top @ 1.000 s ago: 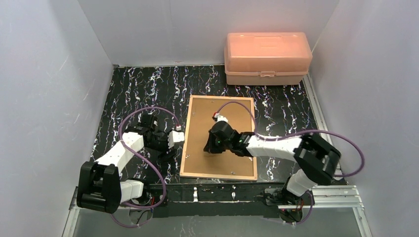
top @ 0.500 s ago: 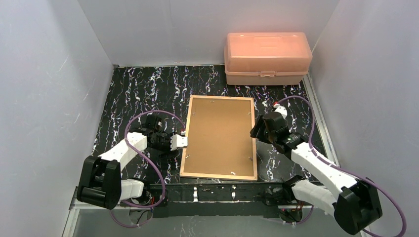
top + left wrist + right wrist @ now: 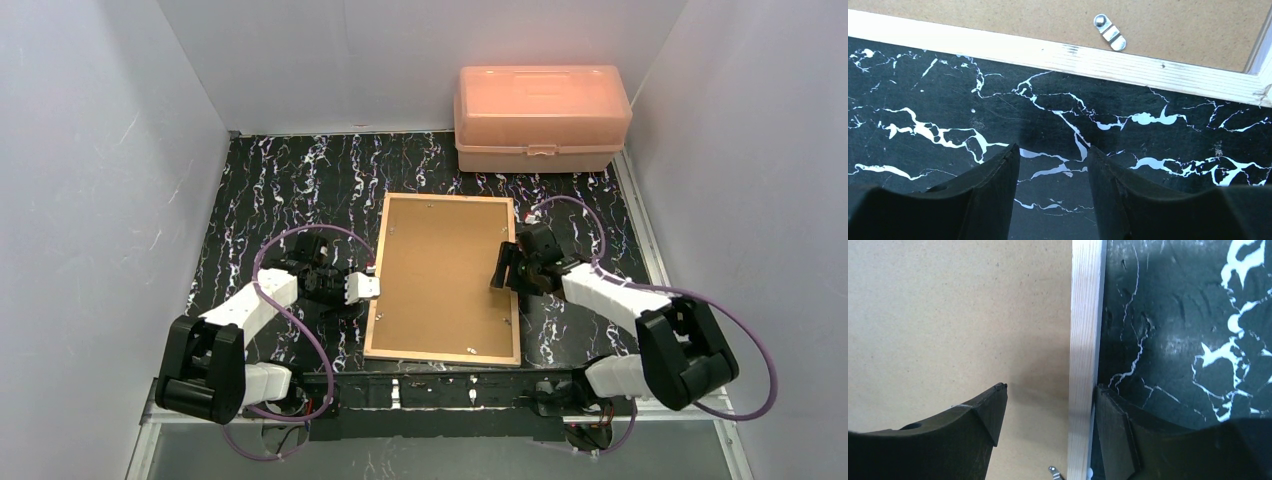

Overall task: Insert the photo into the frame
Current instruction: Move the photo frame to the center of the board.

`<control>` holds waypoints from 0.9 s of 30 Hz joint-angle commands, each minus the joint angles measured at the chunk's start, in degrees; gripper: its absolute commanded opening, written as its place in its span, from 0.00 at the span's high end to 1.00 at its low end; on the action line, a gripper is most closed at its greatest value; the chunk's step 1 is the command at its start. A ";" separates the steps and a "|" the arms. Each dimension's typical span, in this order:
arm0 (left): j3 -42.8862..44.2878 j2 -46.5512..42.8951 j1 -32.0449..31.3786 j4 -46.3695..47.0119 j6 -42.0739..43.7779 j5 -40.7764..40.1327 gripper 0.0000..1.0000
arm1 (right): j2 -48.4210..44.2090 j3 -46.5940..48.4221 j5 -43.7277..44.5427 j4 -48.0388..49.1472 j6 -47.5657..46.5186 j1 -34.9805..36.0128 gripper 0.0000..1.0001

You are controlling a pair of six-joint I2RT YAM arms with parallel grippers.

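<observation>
The frame [image 3: 440,355] lies back side up mid-table, its light wood rail [image 3: 1087,315] around a plain brown backing board [image 3: 440,270]. The photo is hidden from every view. My right gripper [image 3: 500,268] is open and straddles the frame's right rail [image 3: 1050,390]: one finger hangs over the board, the other sits just outside the rail on the table. My left gripper [image 3: 366,287] is open over bare table [image 3: 1053,155], just short of the frame's left rail [image 3: 1098,57], with nothing between its fingers.
A small metal turn clip [image 3: 1109,32] sits on the board just inside the left rail; another clip [image 3: 1054,471] shows by the right rail. A closed translucent orange box [image 3: 540,115] stands at the back right. White walls enclose the black marbled table [image 3: 300,190].
My right arm left the middle of the board, swung out to the right, then came back onto the frame's right rail, opening from shut. My left gripper edged toward the left rail and narrowed slightly.
</observation>
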 commanded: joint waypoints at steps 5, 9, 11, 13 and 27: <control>-1.90 -1.75 -0.31 0.47 -1.20 -1.01 0.51 | 8.19 8.25 -7.56 7.49 -0.93 -0.26 0.30; -2.24 -1.84 -0.26 1.18 -2.30 -1.59 0.52 | 11.79 12.62 -9.13 9.18 -1.01 -0.11 0.30; -2.45 -1.94 -0.23 1.18 -2.56 -1.75 0.52 | 14.03 15.28 -10.01 9.15 -1.44 0.00 0.31; -2.86 -2.12 -0.30 1.28 -2.67 -2.06 0.53 | 16.08 17.47 -10.98 8.88 -1.73 0.06 0.31; 0.21 -2.88 -0.31 -1.49 -9.89 4.94 0.54 | 7.27 19.49 -0.64 6.38 6.98 9.43 0.30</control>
